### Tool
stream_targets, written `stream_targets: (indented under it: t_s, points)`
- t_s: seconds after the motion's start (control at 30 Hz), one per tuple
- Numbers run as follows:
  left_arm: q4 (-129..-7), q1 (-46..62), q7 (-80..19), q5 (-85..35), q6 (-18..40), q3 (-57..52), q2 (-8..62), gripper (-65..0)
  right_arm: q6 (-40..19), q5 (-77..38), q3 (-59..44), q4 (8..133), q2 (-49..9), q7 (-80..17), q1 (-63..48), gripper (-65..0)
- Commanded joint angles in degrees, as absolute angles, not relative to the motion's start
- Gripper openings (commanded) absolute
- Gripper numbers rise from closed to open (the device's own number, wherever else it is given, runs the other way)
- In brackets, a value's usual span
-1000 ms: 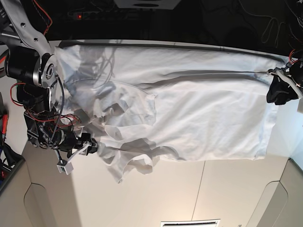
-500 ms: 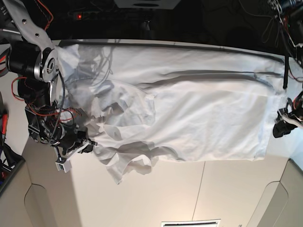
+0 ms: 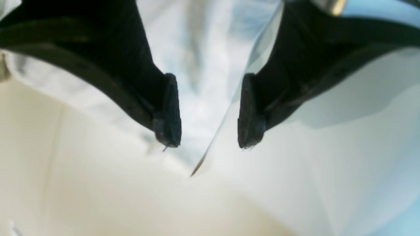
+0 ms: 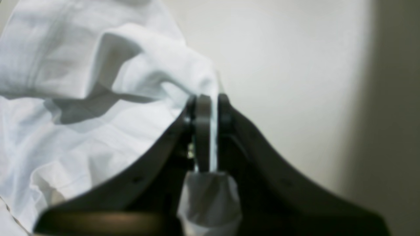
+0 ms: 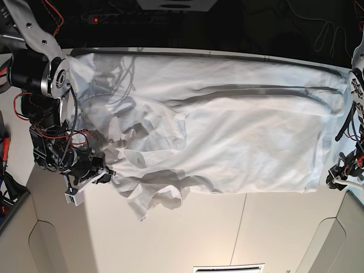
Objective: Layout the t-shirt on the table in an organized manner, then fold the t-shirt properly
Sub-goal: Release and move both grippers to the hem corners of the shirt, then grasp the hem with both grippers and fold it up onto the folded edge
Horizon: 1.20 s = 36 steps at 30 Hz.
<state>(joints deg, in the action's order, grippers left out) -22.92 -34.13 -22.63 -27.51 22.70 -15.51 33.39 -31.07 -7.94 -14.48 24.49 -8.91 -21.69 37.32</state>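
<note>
The white t-shirt (image 5: 227, 131) lies spread wide on the table (image 5: 187, 233), smooth on the right and bunched in wrinkles around the sleeve on the left. My right gripper (image 5: 107, 174) is at that bunched left edge, shut on a fold of the t-shirt (image 4: 82, 131); in the right wrist view the cloth is pinched between the jaws of the right gripper (image 4: 208, 100). My left gripper (image 5: 340, 177) hovers just off the near right hem corner. In the left wrist view the left gripper (image 3: 207, 141) is open, with the t-shirt (image 3: 203, 65) and its edge below the gap and nothing held.
A thin dark seam (image 5: 243, 227) runs across the bare table near the front. Beige rounded panels (image 5: 48, 244) flank the near corners. Cables and a power strip (image 5: 96, 19) lie in the dark behind the far table edge. A white slotted piece (image 5: 227, 267) sits at the front.
My left gripper has travelled from the far right hem corner down along the shirt's right edge and spread its jaws wider. My right gripper has shut on the sleeve fold.
</note>
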Motion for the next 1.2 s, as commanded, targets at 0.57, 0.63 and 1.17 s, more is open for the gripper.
stream_targets:
  t_s: [0.57,0.63,1.17]
  points:
    - [-22.5,-30.5,-17.8,-28.1,20.4,-15.6,28.4,-33.2,-31.3,-7.1,-14.5,24.9,-9.5,-22.7,38.5,-65.0]
    - [-22.5,-30.7,-17.8,-28.5,21.6,-15.6,27.9,-33.2,-31.3,-7.1,-14.5,24.9,-9.5,-22.7,38.5,-65.0]
    - [-22.5,-32.5,-15.6,-28.4,25.8,-15.6,27.2,-49.6,-31.3,-7.1,-14.5,24.9,-9.5,-22.7,38.5,-65.0]
